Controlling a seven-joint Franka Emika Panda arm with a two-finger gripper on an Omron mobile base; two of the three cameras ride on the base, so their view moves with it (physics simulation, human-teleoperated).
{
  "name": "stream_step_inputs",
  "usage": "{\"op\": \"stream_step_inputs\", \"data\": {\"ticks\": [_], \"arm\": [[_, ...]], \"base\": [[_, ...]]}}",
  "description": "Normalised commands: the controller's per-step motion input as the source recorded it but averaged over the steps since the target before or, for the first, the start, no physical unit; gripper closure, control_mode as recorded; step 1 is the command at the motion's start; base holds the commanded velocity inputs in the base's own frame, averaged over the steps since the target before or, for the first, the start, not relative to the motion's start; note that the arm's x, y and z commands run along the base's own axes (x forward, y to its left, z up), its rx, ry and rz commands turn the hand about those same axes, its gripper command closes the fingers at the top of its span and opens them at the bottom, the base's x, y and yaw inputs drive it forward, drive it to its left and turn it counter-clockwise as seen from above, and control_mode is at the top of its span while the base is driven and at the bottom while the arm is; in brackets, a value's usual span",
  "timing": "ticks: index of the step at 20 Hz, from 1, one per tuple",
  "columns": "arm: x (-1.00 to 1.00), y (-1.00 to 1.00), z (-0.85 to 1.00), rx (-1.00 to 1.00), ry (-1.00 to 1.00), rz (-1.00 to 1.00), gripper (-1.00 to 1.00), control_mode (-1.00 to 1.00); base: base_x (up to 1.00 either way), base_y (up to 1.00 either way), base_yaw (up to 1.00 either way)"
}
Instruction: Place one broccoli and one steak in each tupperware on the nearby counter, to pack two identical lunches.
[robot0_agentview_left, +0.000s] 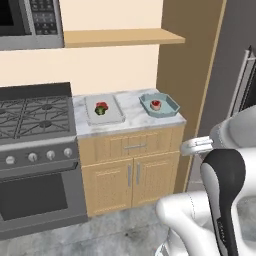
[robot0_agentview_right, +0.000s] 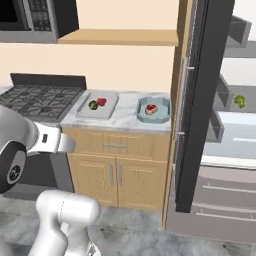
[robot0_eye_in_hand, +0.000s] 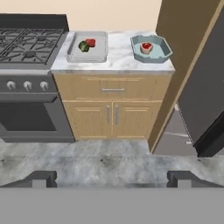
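Jaws (robot0_eye_in_hand: 112, 178) spread apart, empty. Far ahead in the fridge, the remaining broccoli (robot0_agentview_right: 240, 101) looks light, bumpy; pinch its stem.

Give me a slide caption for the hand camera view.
Open gripper faces the marbled counter: grey tray holds broccoli and steak; teal container holds steak only.

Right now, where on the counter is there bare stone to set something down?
The widest bare patch of counter lies between the grey tray and the teal container, running to the front edge. Only thin margins remain along the stove side and by the wooden panel.
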Motion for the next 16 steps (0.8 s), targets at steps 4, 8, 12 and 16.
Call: {"op": "stream_step_inputs", "data": {"ticks": [4,8,12,16], "arm": [[0.00,0.00,0.00,0.00,0.00,0.00,-1.00,1.00],[0.00,0.00,0.00,0.00,0.00,0.00,-1.00,1.00],[0.00,0.00,0.00,0.00,0.00,0.00,-1.00,1.00],[0.00,0.00,0.00,0.00,0.00,0.00,-1.00,1.00]], "base": [[-0.50,-0.80,0.09],[-0.50,-0.97,0.04],[-0.23,-0.85,0.03],[0.00,-0.89,0.03]]}}
